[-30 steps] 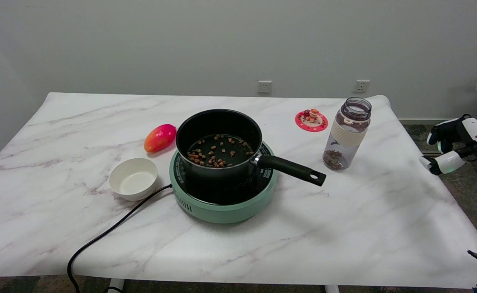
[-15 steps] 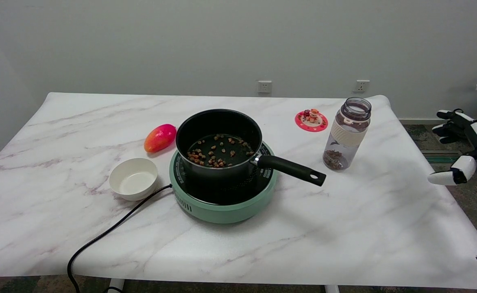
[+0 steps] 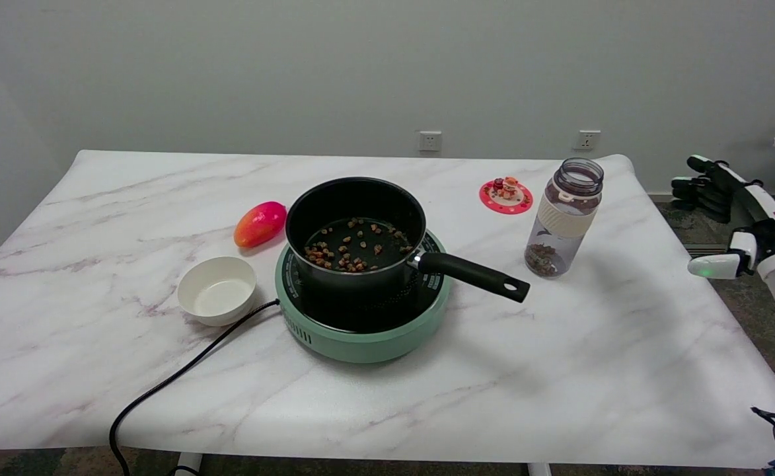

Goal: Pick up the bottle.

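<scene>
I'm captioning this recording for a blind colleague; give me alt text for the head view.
An open-topped clear bottle stands upright on a marble table, and the robot's right hand hangs open in the air off the table's right edge, well apart from it. Left of the bottle a black pot of brown bits sits on a green hotplate, with a white bowl and a mango further left.

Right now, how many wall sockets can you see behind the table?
2. One wall socket sits behind the table's middle, above the pot; the other socket is farther right, above the bottle.

White marbled table (image 3: 625,370) carries bottle (image 3: 564,217), green hotplate (image 3: 361,330), white bowl (image 3: 217,289), mango (image 3: 259,223) — and red coaster (image 3: 506,197)
</scene>
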